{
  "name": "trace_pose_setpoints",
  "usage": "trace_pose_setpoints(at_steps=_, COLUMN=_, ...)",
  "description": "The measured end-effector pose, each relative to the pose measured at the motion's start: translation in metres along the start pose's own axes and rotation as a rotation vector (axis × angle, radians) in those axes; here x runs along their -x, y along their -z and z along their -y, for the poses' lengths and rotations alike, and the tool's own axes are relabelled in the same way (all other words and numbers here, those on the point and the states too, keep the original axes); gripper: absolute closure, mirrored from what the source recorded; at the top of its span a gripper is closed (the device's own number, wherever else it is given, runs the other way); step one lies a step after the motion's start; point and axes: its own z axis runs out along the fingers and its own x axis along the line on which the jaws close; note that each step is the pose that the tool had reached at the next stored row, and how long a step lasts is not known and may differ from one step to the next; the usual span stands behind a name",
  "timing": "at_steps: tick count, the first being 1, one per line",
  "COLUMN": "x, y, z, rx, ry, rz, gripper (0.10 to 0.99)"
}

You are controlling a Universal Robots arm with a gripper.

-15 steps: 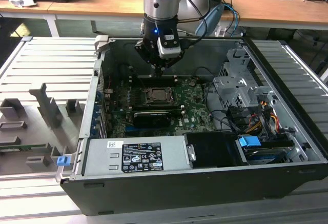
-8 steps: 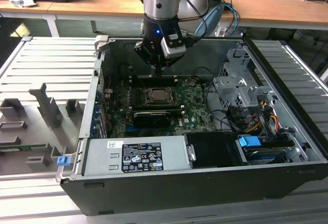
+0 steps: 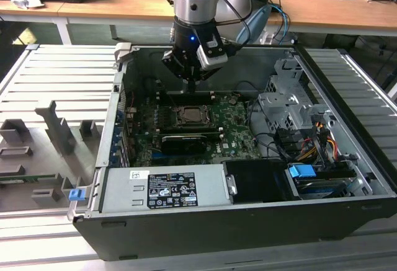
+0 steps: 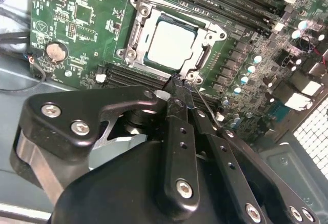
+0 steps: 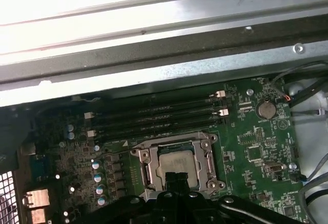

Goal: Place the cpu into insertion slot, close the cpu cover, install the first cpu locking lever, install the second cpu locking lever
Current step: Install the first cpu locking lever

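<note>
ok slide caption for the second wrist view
The gripper at the edge of the insertion slot, cpu seated, cpu cover lying flat around it.

Strong light is glaring off the ribbed table in the first wrist view, bleaching part of it nearly white. In the second wrist view the cpu is gleaming pale. In the exterior view even room light is leaving the motherboard shaded inside the computer case.

Lab: opened computer case before wooden desks.
</note>
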Motion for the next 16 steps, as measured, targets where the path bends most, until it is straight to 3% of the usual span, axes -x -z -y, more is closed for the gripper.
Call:
trace_pose_setpoints(at_steps=5, x=0.0, y=0.0, z=0.0001, rx=0.001, ry=0.035, rz=-0.0017, gripper=0.98)
trace_pose_setpoints(at_steps=12, x=-0.0009, y=-0.0022, z=0.0004, rx=0.003, ry=0.189, rz=-0.0084, gripper=0.98)
trace_pose_setpoints(at_steps=16, x=-0.0189, y=-0.0052, z=0.0033, rx=0.003, ry=0.19, rz=-0.0081, gripper=0.98)
